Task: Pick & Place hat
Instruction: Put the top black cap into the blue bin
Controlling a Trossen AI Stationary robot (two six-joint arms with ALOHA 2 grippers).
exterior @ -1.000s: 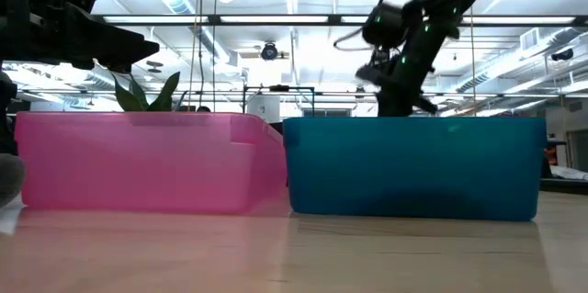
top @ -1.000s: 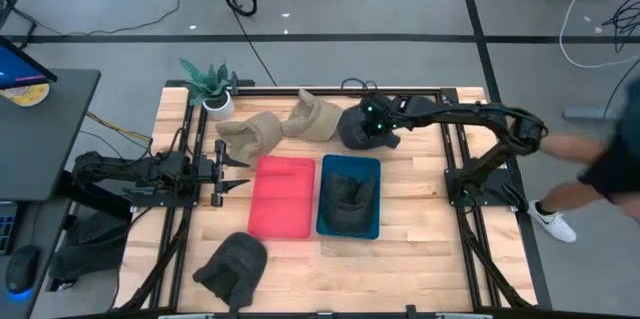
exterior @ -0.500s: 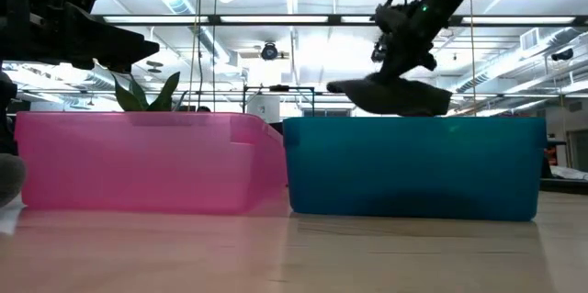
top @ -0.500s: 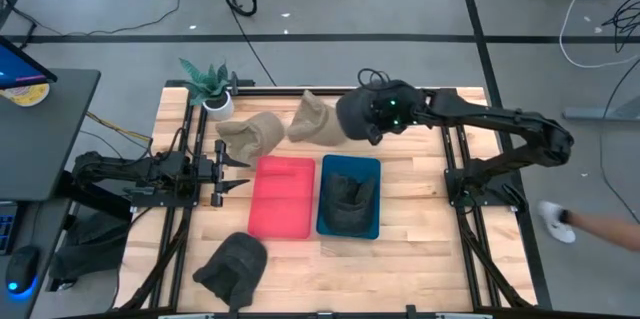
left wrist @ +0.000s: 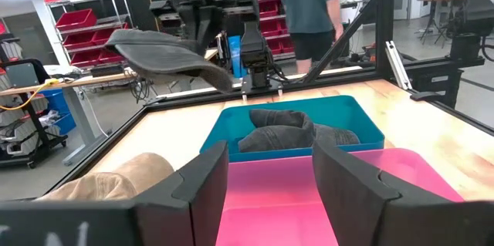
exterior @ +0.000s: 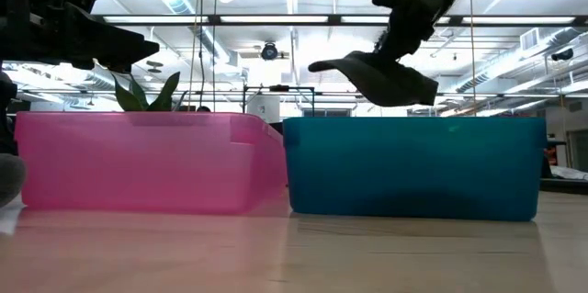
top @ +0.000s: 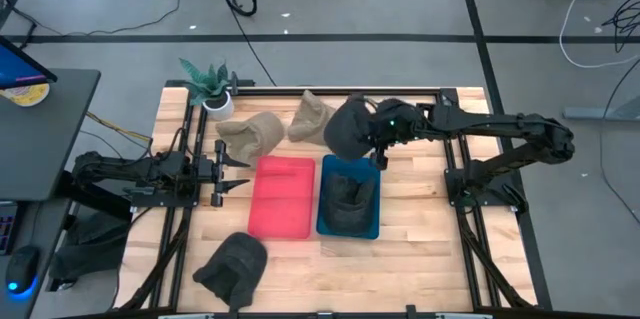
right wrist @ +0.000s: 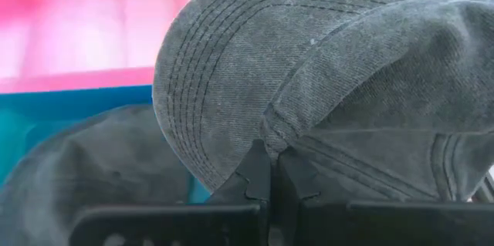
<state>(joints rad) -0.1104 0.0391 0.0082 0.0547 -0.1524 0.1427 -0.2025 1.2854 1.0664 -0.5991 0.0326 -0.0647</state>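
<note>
My right gripper [top: 381, 142] is shut on a dark grey cap [top: 349, 127], held in the air over the far end of the blue bin [top: 349, 221]; the cap also shows in the low view [exterior: 377, 76] and the left wrist view [left wrist: 166, 53]. Another grey cap [top: 348, 194] lies inside the blue bin. The pink bin [top: 282, 197] stands beside it. My left gripper [top: 232, 173] is open at the table's left, level with the pink bin. Two tan hats [top: 250, 133] [top: 311, 115] lie at the far side, and a dark hat [top: 233, 263] lies at the near edge. My right gripper pinches the cap between its two fingers [right wrist: 262, 170] where the brim meets the crown [right wrist: 272, 134]. The cap is lifted clear above the blue bin, its brim [exterior: 333, 65] sticking out level toward the table's left.
A potted plant [top: 209, 86] stands at the far left corner. The black frame rails [top: 452, 149] run along both sides of the table. A person stands beyond the table in the left wrist view [left wrist: 312, 7].
My right gripper has lifted the dark grey cap off the far side of the table, first up and toward the far edge, then toward the near-left, and now holds it above the far end of the blue bin. A person at the right has left the high view.
</note>
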